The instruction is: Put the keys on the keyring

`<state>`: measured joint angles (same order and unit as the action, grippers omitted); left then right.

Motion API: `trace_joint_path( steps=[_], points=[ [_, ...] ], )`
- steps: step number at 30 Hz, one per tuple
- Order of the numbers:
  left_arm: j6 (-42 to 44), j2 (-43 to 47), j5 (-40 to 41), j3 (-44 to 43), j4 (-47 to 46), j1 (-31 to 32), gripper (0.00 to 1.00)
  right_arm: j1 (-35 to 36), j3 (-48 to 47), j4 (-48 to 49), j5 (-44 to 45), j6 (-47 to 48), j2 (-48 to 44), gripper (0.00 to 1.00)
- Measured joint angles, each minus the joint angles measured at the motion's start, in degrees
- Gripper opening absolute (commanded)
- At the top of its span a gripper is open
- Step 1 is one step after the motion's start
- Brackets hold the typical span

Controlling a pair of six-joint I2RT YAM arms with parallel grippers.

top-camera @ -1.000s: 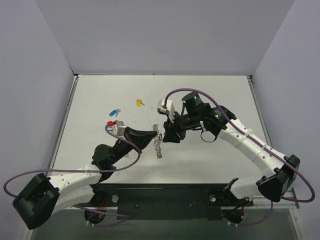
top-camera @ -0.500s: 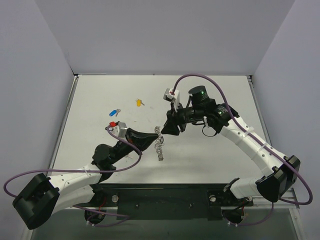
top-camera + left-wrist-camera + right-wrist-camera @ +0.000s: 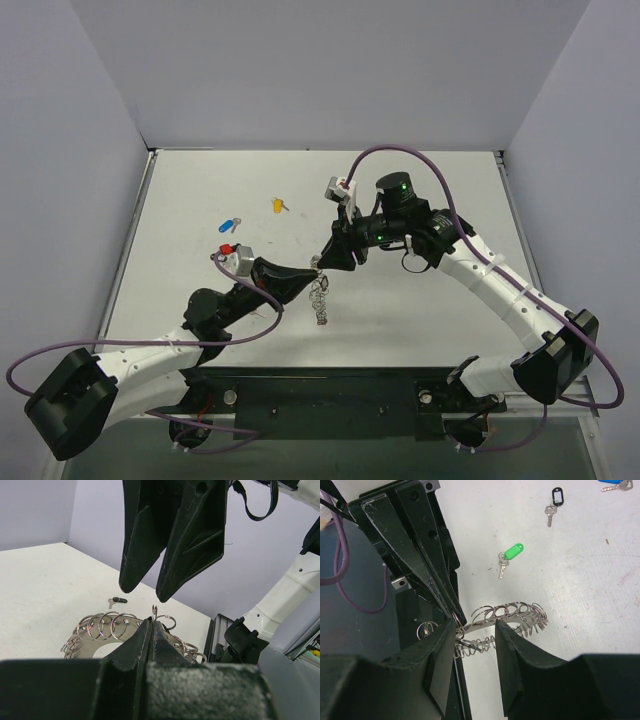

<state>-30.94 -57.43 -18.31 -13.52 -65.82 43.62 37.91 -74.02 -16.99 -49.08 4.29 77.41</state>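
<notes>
My left gripper is shut on the rim of the keyring, a flat silver ring hung with many small wire loops, and holds it tilted above the table. The left wrist view shows its jaws pinched on the keyring. My right gripper is open. In the right wrist view its fingers straddle the keyring right beside the left gripper's tips. A yellow key and a blue key lie at the far left. A green key lies on the table.
A key with a black tag lies beyond the green one; it also shows in the left wrist view. The blue key shows at the right wrist view's top edge. The black base rail runs along the near edge.
My right gripper has swung left and turned, its open fingers now around the keyring by the left gripper's tips. The left gripper has shifted slightly right with the keyring.
</notes>
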Motion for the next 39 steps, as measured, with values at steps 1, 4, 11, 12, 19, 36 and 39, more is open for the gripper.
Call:
trace_joint_path(
  steps=[1, 4, 11, 12, 19, 36, 39],
  points=[
    [0.0, 0.11, -0.02, 0.0, 0.02, -0.07, 0.0, 0.0, 0.0, 0.09, -0.24, -0.02, 0.0, 0.34],
    [0.0, 0.37, 0.0, 0.0, 0.04, -0.24, 0.0, 0.0, 0.0, 0.11, -0.74, -0.22, 0.0, 0.37],
    [0.07, 0.37, 0.13, 0.0, 0.37, -0.59, 0.0, 0.0, 0.0, 0.09, -0.83, -1.38, 0.0, 0.45],
    [0.09, 0.37, 0.26, 0.0, 0.55, -0.61, 0.0, 0.04, 0.0, 0.09, -0.52, -1.44, 0.0, 0.45],
    [0.26, 0.37, 0.59, 0.0, 1.36, -0.76, 0.0, 1.6, 0.0, -0.37, 4.33, -1.49, 0.0, 0.49],
    [0.39, 0.74, 0.98, 0.0, 2.34, -1.42, 0.0, 3.43, 0.0, -1.36, 11.39, -1.07, 0.0, 0.49],
    [0.46, 1.09, 0.96, 0.0, 2.47, -1.51, 0.0, 3.37, 0.0, -1.4, 10.99, -1.03, 0.0, 0.5]
  ],
)
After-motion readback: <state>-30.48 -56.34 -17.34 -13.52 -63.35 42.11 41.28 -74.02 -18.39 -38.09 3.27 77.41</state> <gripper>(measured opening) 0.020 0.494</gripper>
